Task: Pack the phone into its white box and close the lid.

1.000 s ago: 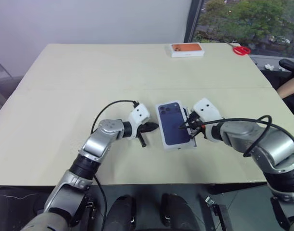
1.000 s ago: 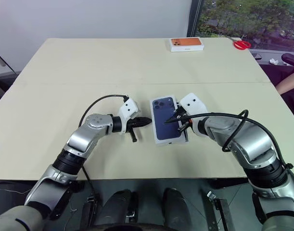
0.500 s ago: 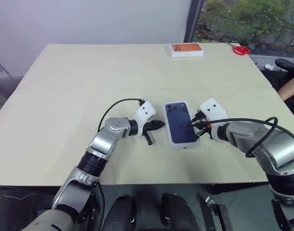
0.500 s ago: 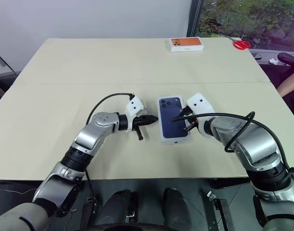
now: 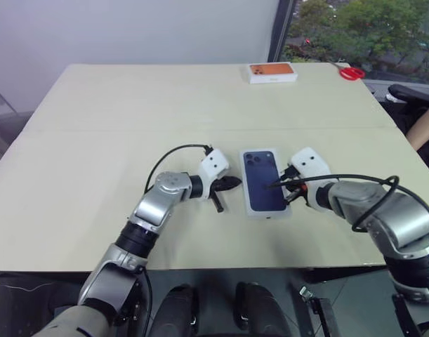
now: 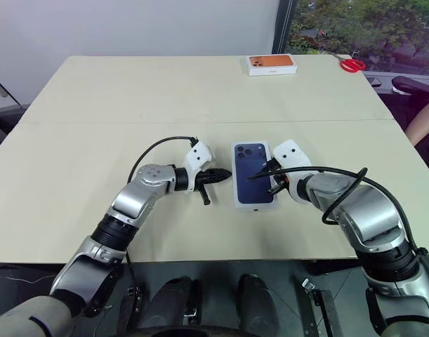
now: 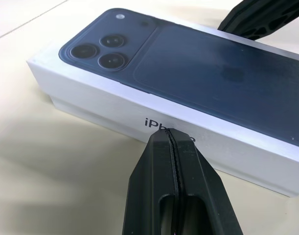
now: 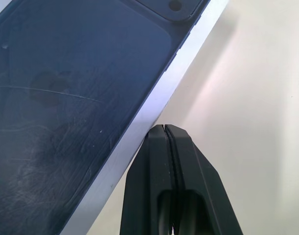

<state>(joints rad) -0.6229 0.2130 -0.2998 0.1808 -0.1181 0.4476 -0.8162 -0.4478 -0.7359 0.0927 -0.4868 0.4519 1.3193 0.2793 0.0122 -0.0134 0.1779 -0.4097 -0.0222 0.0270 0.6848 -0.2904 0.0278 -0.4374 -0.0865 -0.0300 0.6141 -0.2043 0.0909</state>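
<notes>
Beige table (image 5: 95,140): lid (image 5: 264,181) on, dark-blue phone print up; left hand (image 5: 228,184), right hand (image 5: 275,185) pinched together, empty.

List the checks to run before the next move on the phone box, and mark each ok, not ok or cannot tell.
1. Lid sits on the white box: ok.
2. Lid fully seated all round: cannot tell; far side hidden.
3. Phone inside: cannot tell.
4. Left gripper shut, empty, beside the lid's left edge: ok.
5. Right gripper shut, empty, tip over the lid: ok.
6. Orange-topped box and red scissors far from the work: ok.
</notes>
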